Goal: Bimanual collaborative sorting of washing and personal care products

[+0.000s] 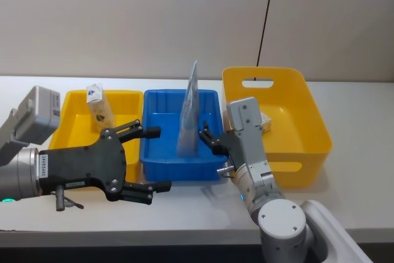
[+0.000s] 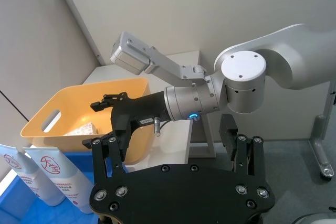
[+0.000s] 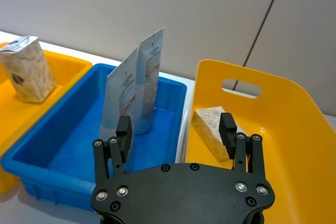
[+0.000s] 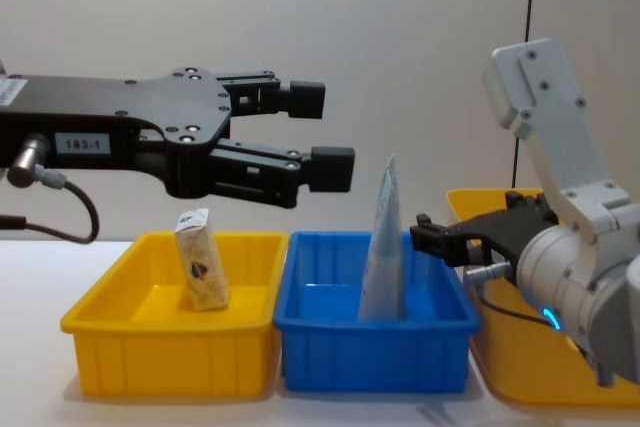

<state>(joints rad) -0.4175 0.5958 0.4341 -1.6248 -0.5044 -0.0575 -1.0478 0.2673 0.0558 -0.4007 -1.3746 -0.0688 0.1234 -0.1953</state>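
Jaws gaping empty on both grippers, left gripper [image 1: 149, 165] hovering lower left, right gripper [image 1: 210, 140] beside the pale-blue pouch [image 1: 188, 112] standing centre in the blue bin [image 1: 161, 116], beige packet [image 1: 98, 104] sitting upper left, perhaps leaning, in the yellow bin [image 1: 74, 121].

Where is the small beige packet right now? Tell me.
In the head view, the small beige packet stands upright in the yellow bin on the robot's left, beside the blue bin.

A robot test bench in a lab or workshop is suggested. A plain white table [image 1: 184, 214] is set against a bare grey panelled wall [image 1: 154, 16], with a dark seam running down it. Plastic sorting bins are lined up: a yellow bin [image 1: 74, 133], a blue bin [image 1: 163, 152], a taller yellow bin [image 1: 308, 127].
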